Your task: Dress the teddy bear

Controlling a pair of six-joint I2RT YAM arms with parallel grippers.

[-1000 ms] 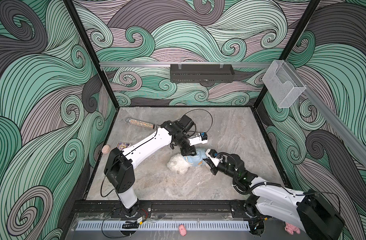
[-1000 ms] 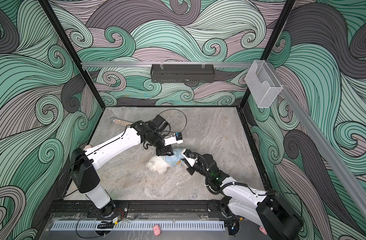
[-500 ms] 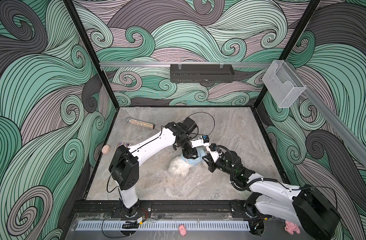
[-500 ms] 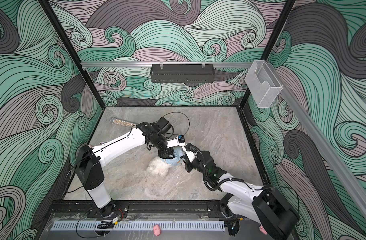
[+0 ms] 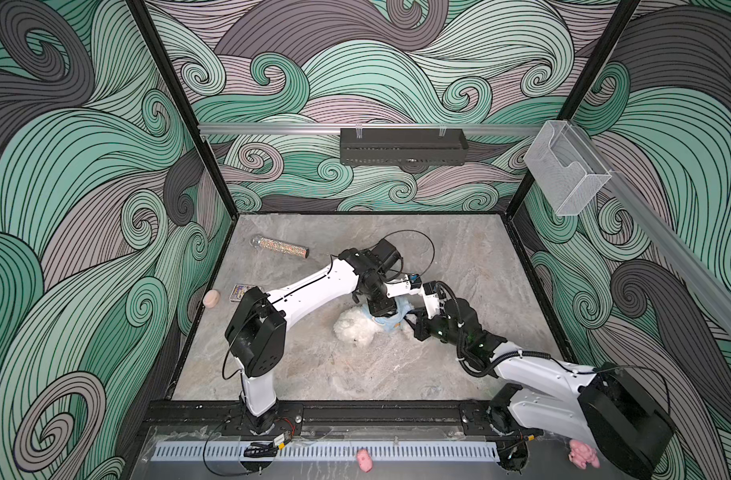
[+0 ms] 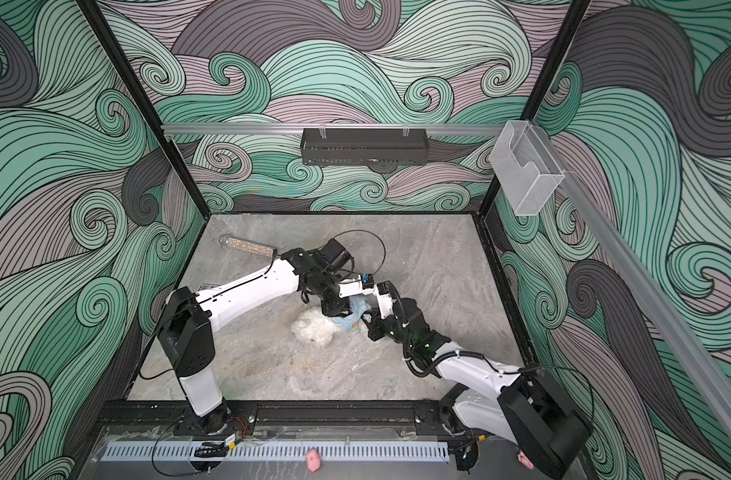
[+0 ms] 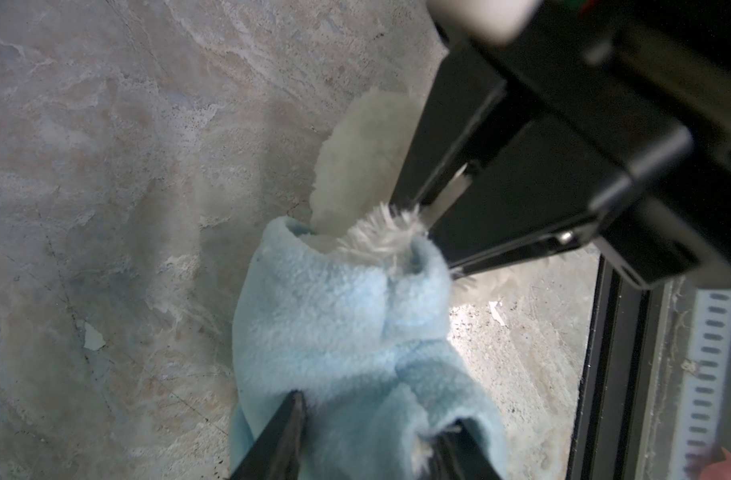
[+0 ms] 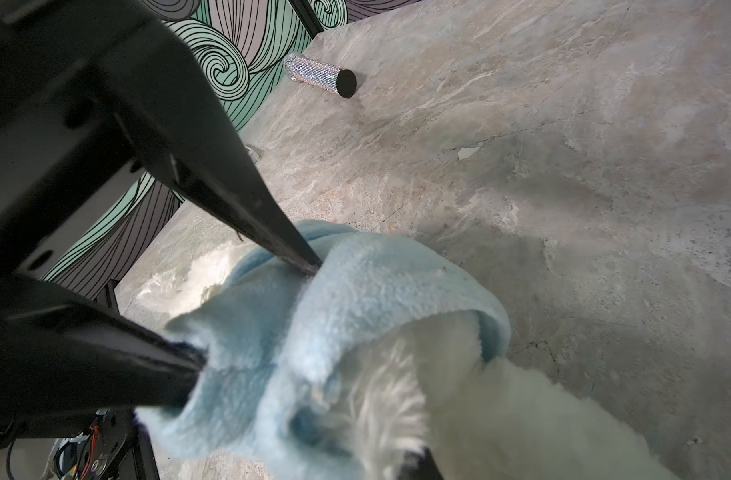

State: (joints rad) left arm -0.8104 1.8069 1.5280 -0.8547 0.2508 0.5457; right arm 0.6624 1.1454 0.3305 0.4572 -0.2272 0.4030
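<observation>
Blue fleece bunches between the parted tips of my left claw. My right claw is pinched tight on a tuft of the teddy bear. The top views show the bear's fluffy bulk lying mid-counter; my arms hide both claws' tips there.

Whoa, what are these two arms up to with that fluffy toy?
Two robot arms are dressing a white teddy bear, which lies on the table, in a light blue fleece garment. The right gripper pinches a tuft of the bear's fur poking out of one opening. The left gripper is open, its tips pressed into the cloth. The garment covers only part of the bear.
</observation>
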